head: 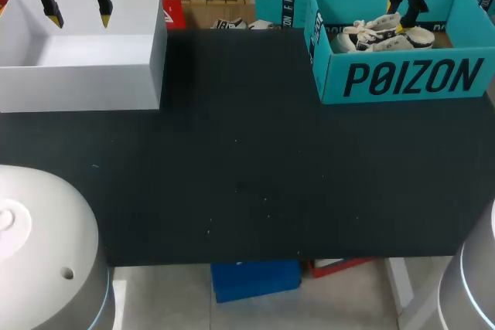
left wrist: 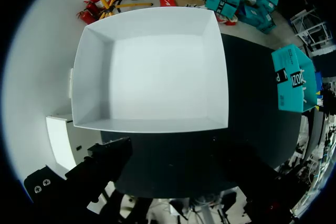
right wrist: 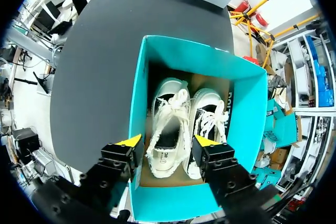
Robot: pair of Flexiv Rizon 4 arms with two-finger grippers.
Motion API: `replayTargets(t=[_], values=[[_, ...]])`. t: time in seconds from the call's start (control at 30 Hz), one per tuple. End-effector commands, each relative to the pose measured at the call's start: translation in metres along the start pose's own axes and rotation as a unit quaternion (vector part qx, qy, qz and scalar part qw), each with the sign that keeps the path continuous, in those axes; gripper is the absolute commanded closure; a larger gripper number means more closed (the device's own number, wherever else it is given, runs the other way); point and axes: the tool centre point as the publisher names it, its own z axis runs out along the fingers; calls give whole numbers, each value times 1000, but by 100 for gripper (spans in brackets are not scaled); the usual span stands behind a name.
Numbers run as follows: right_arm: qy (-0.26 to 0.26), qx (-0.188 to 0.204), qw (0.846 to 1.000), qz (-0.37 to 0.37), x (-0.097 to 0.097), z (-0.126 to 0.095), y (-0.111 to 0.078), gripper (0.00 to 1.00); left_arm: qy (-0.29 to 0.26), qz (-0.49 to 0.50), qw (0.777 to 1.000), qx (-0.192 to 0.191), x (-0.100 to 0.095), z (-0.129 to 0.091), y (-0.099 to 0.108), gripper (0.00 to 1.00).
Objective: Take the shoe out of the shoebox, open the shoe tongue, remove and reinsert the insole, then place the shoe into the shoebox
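R end effector spread over frayed, prob. canvas shoe.

Open teal shoebox stands at the surface's far right corner; two white, black-trimmed shoes lie side by side inside.

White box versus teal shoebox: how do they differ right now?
The white box is plain; the teal shoebox carries large dark lettering. The white box shows only bare walls and floor; the teal shoebox holds two shoes. The white box sits under the open left gripper, the teal shoebox under the open right gripper. Both are lidless, at the far edge of the table.
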Motion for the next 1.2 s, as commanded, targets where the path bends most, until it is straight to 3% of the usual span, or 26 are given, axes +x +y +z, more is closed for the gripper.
replayTargets(t=[0.03, 0.1, 0.2, 0.47, 0.67, 1.2], values=[[13, -2, 1000, -4, -16, 16, -3, 54, -1, -1, 1000, 0, 1, 0, 1, 0], [19, -3, 1000, -8, -18, 23, -5, 56, -1, -1, 1000, 0, 1, 0, 1, 0], [30, -4, 999, -13, -20, 35, -11, 46, -1, -1, 1000, 0, 1, 0, 1, 0], [42, -10, 999, -17, -30, 58, -29, 64, -1, -1, 1000, 0, 1, 0, 1, 0], [47, -18, 999, -13, -37, 73, -38, 59, -1, -1, 1000, 0, 1, 0, 1, 0], [66, -47, 997, -3, -30, 126, -48, 61, -1, -1, 1000, 0, 1, 0, 1, 0]])
